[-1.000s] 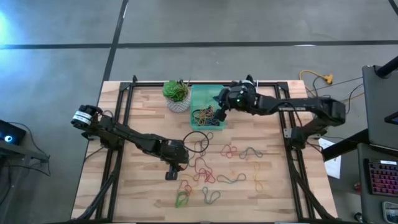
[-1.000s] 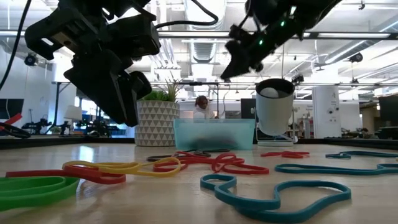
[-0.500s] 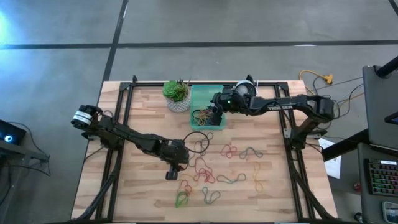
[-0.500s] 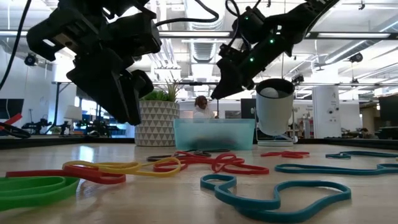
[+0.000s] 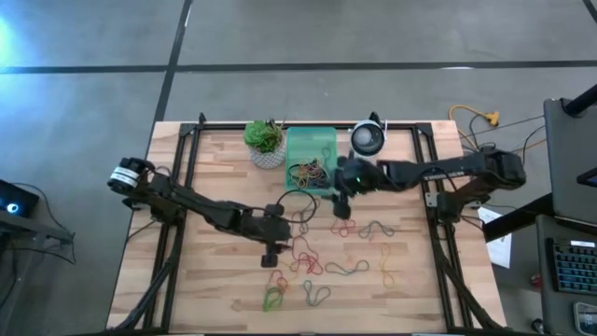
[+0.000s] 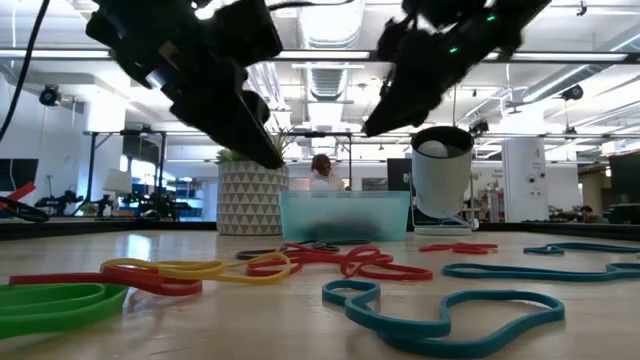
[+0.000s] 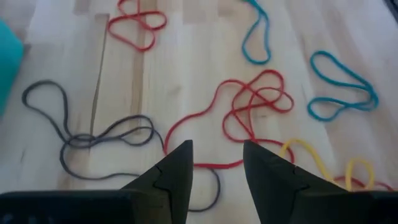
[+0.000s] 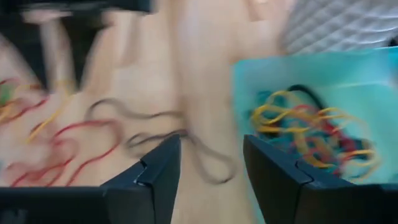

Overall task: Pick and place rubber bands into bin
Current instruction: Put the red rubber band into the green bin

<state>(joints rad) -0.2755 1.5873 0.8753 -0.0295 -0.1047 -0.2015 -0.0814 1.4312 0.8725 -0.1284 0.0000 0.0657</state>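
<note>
The mint-green bin (image 5: 311, 149) stands at the table's far middle, with a tangle of rubber bands (image 5: 308, 173) lying in it. Loose rubber bands lie on the wood: a black one (image 5: 297, 207), red ones (image 5: 303, 252), green (image 5: 272, 297) and teal (image 5: 373, 229). My left gripper (image 5: 271, 254) hangs open above the red band (image 7: 249, 112), touching nothing. My right gripper (image 5: 341, 205) is open in the air just near of the bin (image 8: 323, 81), over the black band (image 8: 155, 130).
A white pot with a green plant (image 5: 265, 140) stands left of the bin, and a round white-and-dark device (image 5: 367, 138) stands to its right. Black frame rails (image 5: 187, 168) run along the table's left and right sides. Bare wood lies at the near left.
My right gripper has swung from over the bin toward the table's near edge, coming down a little over the loose bands, and has opened. My left gripper has tipped its fingers up somewhat and edged toward the right, staying open.
</note>
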